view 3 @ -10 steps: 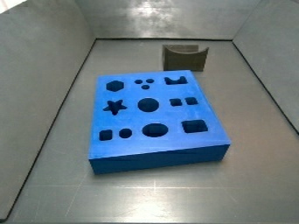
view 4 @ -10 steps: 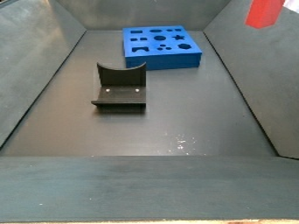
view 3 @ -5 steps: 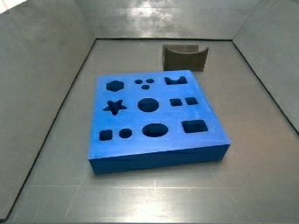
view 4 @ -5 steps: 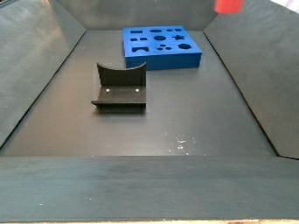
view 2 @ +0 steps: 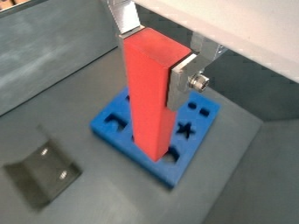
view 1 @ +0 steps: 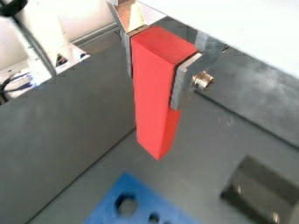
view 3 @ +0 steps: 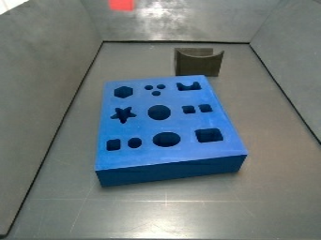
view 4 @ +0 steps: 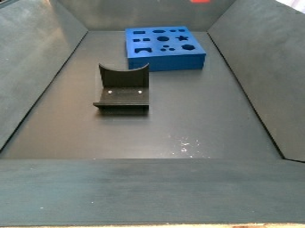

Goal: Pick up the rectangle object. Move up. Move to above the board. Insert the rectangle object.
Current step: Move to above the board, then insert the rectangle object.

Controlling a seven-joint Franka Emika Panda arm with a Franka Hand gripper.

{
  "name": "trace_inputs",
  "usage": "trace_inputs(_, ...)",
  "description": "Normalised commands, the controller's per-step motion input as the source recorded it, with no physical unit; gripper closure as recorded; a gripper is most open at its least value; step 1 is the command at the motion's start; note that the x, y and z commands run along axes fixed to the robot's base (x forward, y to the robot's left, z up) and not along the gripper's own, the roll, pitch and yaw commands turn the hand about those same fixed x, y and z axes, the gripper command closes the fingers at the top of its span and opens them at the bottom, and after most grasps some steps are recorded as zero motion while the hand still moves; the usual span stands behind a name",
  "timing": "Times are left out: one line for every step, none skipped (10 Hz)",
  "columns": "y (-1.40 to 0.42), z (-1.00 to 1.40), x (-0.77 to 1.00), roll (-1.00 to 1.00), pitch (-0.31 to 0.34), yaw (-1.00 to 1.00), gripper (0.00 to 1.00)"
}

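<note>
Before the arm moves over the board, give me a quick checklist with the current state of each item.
1. Block held: ok. The gripper, high over the floor, is shut on the red block, a finger flat against its side in both wrist views.
2. Block hangs straight: ok, it looks in line with the fingers.
3. Block lifted off the floor: ok. Only a red sliver shows at the top edge of a side view.
4. Board holes free: ok, nothing sits in them.
5. Block above the board: not yet.
6. Fixture out of the way: ok, it stands apart from the board.
</note>
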Motion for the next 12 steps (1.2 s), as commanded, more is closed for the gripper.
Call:
trace_inputs(-1.0, -0.05, 0.5, -0.01, 0.043, -0.01, 1.0)
trace_inputs(-1.0, -0.05, 0.52, -0.02, 0.039, 0.0, 1.0)
trace_inputs(-1.0, -0.05, 0.54, 0.0, 0.036, 0.01, 1.0)
trace_inputs(-0.88, -0.05, 0.49, 0.0, 0.037, 0.0, 1.0)
trace_inputs(-0.48, -0.02, 0.31, 0.02, 0.038, 0.01, 1.0)
trace_inputs(-0.24, 0.01, 0.16, 0.04, 0.034, 0.01, 1.0)
trace_inputs(-0.05, -0.02, 0.0, 0.0, 0.0, 0.0, 1.0)
trace_inputs(-0.22, -0.18, 0.21, -0.15, -0.109, -0.11, 1.0)
trace_inputs(-0.27, -0.34, 0.21, -0.16, -0.197, -0.03, 1.0)
trace_inputs(-0.27, -0.39, 0.3, -0.2, -0.223, 0.0, 1.0)
trace_inputs(-0.24, -0.35, 0.4, -0.23, -0.223, 0.0, 1.0)
trace_inputs(-0.23, -0.46, 0.45, -0.23, -0.246, 0.0, 1.0)
